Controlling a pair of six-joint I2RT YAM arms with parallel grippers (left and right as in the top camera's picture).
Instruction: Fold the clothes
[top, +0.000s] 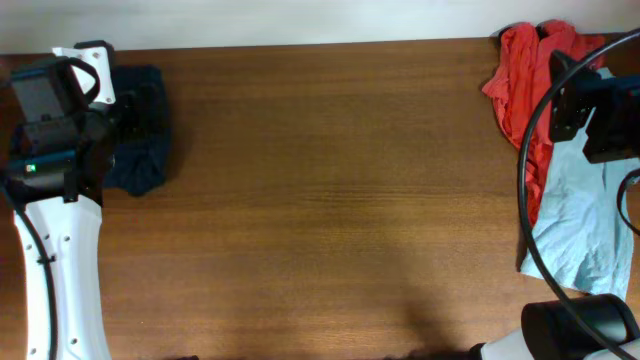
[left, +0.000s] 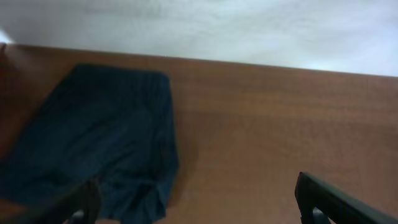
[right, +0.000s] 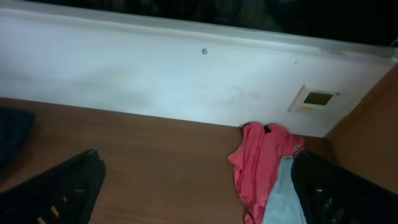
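The dark navy shorts (top: 140, 135) lie folded in a small heap at the table's far left, partly hidden under my left arm. In the left wrist view the shorts (left: 99, 143) lie flat on the wood with the waistband toward the far edge. My left gripper (left: 199, 208) is open and empty above the table, its left finger over the shorts' near edge. My right gripper (right: 199, 193) is open and empty above the table's right side. The shorts show as a dark patch in the right wrist view (right: 12, 134).
A red garment (top: 525, 75) and a pale blue-grey shirt (top: 575, 215) lie piled at the far right, partly under my right arm; they also show in the right wrist view (right: 261, 162). A white wall (right: 155, 81) runs behind the brown wooden table (top: 340, 190).
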